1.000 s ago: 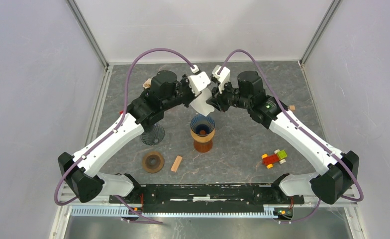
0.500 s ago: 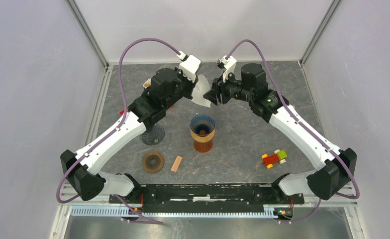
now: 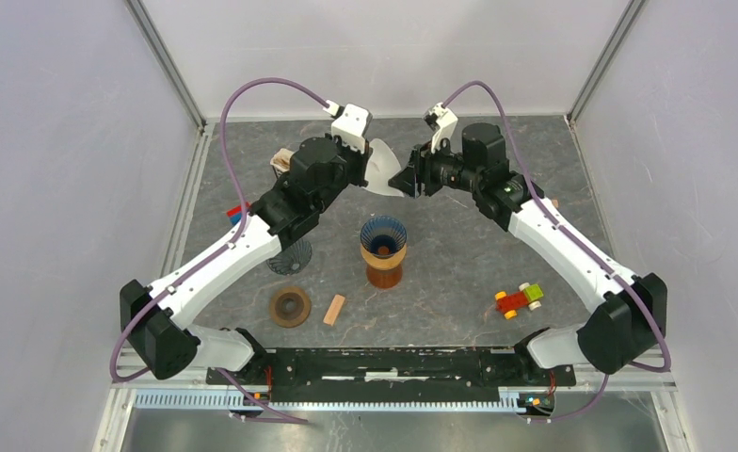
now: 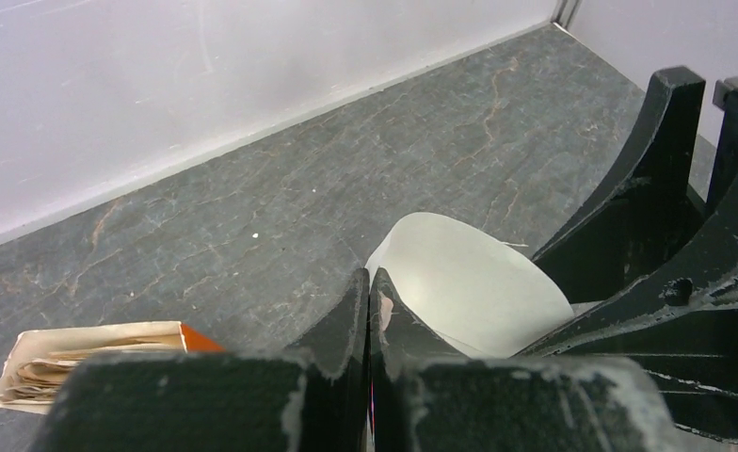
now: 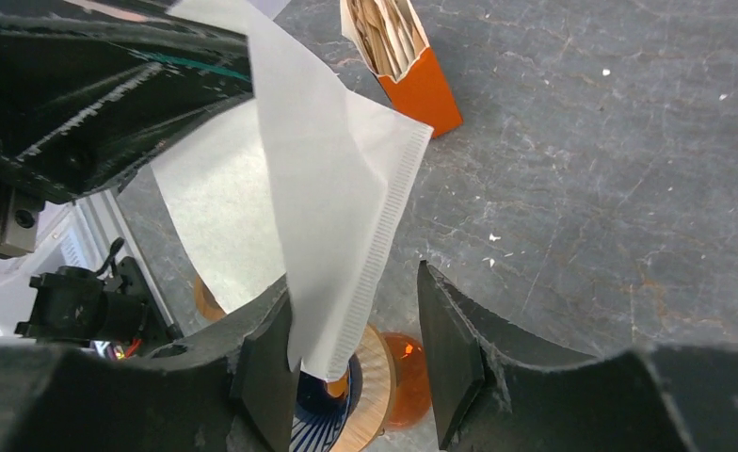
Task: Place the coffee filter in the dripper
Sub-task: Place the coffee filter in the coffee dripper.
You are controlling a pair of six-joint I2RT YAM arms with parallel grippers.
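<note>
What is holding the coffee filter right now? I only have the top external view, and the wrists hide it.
Observer: The left wrist view shows the left gripper shut on the coffee filter at its edge.
Operator: And the right one?
Observer: In the right wrist view, the right gripper is open. The filter hangs in the gap between its fingers, not pinched.
Operator: Is the filter intact?
Observer: Its crimped seam runs down the right-hand edge in that view and looks untorn.

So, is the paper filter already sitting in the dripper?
No, the filter is pinched in the left claw, away from the dripper.
</note>
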